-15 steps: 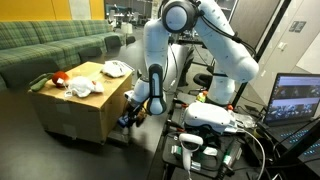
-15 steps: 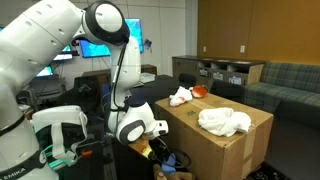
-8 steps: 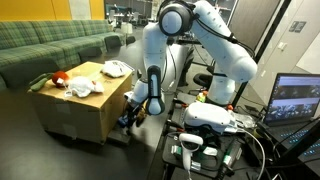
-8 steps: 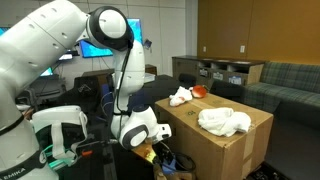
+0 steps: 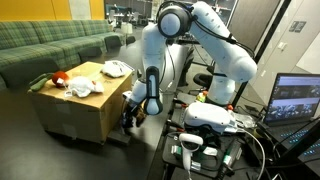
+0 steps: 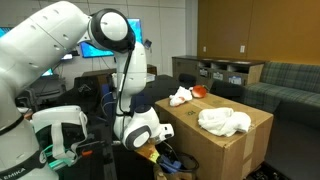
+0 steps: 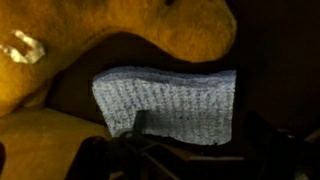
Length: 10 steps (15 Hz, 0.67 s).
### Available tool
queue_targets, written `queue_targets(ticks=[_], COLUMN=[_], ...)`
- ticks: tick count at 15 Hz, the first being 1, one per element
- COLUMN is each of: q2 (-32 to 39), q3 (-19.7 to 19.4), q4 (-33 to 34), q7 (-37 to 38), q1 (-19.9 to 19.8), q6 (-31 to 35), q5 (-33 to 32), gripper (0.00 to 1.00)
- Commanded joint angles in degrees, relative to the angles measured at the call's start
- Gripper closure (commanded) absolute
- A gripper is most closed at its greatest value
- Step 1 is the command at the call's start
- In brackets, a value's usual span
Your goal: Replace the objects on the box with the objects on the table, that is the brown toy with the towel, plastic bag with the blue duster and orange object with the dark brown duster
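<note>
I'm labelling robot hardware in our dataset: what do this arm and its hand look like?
The arm is glossy white, built of thick rounded segments, with round grey caps on its joints. The hand at its end is white like the links, with small dark fingers at its tip. No markings are legible at this picture size.

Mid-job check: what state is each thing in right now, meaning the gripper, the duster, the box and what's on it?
gripper: open, empty, low beside the box.
blue duster: lying flat in front of the gripper, not gripped.
box: upright, closed flat top, loaded.
orange object: resting on the box top.
larger white bunch: crumpled, on the box top.
smaller white bunch: crumpled, on the box top beside the orange object.
</note>
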Motion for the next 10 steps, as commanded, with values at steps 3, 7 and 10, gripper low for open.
queue_targets(ticks=[3,7,10], q2=[2.6,1.4,-0.1], q3=[-0.9,-1.5,-1.5], q4=[2.0,0.6,-1.0], q7=[-2.3,-3.8,-4.5], q1=[-0.3,0.2,0.8], q6=[1.4,1.0,0.8], q5=[-0.9,-1.3,-1.8], gripper=[0.33,0.59,0.73])
